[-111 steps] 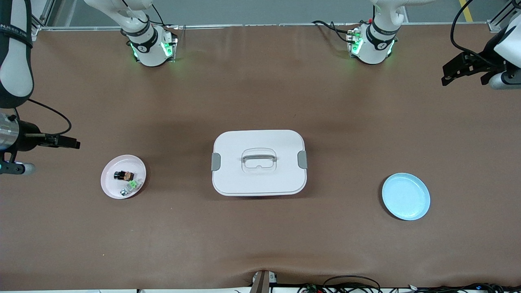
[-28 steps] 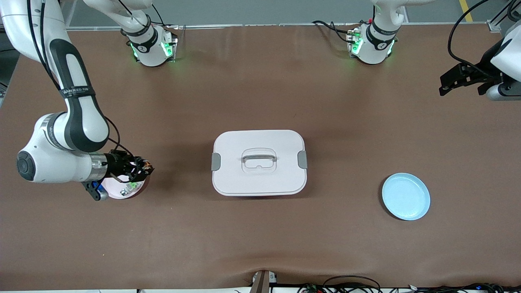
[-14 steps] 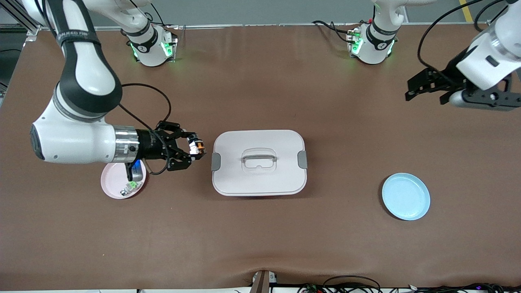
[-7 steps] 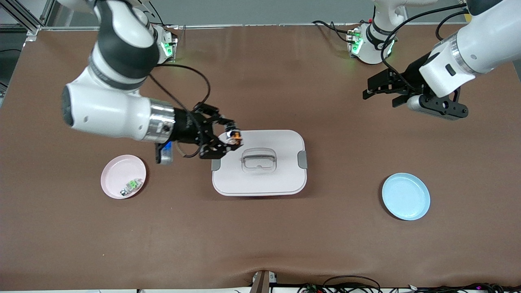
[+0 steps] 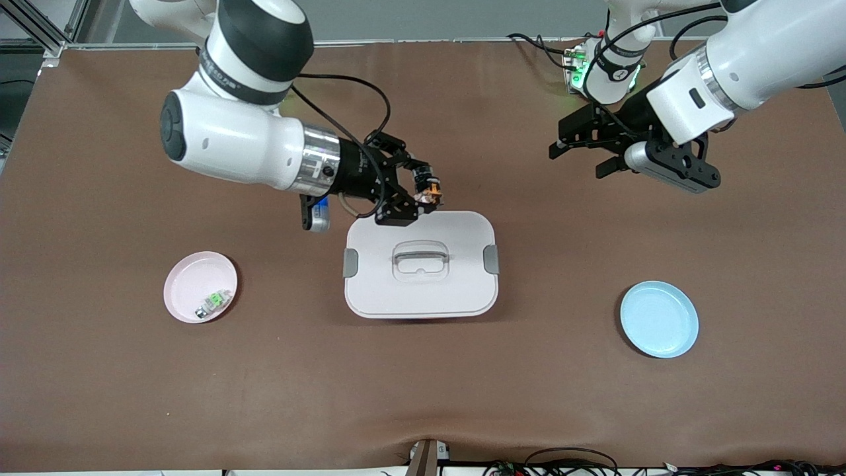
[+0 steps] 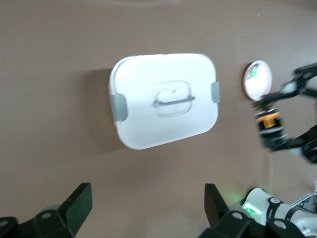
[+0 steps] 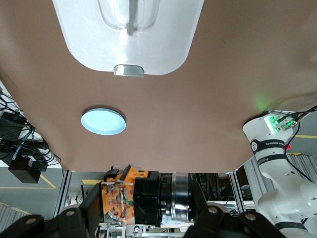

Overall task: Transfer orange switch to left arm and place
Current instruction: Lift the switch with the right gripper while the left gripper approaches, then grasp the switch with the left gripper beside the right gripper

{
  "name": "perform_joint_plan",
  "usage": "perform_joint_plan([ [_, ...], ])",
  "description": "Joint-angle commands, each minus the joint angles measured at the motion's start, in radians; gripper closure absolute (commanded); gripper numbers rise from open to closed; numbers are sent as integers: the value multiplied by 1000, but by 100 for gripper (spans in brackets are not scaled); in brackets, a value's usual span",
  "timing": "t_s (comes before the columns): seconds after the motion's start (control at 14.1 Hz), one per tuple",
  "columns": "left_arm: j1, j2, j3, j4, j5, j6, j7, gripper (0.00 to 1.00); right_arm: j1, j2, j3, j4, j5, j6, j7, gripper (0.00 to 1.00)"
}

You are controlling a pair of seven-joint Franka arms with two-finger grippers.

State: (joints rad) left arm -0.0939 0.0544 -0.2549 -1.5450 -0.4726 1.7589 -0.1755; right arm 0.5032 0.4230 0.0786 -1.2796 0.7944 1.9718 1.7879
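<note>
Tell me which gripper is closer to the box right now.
Right. The right gripper, holding the orange switch, hangs by the box rim; the left gripper is open, well off it.

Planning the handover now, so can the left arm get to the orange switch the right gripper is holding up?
Probably yes. The right gripper holds the orange switch above the box's edge, and the open left gripper hangs over bare table with nothing between them.

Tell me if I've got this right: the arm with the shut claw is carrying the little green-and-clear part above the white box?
Not quite. The right gripper, shut, carries the orange switch over the box's edge, as the front view shows. The green-and-clear part lies on the pink plate.
</note>
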Motion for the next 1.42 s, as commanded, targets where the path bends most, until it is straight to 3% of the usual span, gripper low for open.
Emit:
perform_joint_plan([
  [0.0, -38, 28, -6, 14, -49, 71, -7, 0, 55, 5, -11, 20, -53, 62, 122, 100],
  [0.28, -53, 42, -24, 9, -118, 123, -28, 0, 110, 5, -10, 19, -58, 192, 229, 100],
  [0.57, -58, 53, -27, 9, -161, 125, -113, 7, 146, 3, -13, 14, -60, 252, 297, 100],
  [1.13, -76, 90, -27, 9, -184, 125, -150, 25, 183, 2, -17, 20, -76, 292, 390, 100],
  [1.35, -78, 90, -29, 6, -182, 117, -153, 38, 202, 3, -14, 20, -96, 330, 421, 100],
])
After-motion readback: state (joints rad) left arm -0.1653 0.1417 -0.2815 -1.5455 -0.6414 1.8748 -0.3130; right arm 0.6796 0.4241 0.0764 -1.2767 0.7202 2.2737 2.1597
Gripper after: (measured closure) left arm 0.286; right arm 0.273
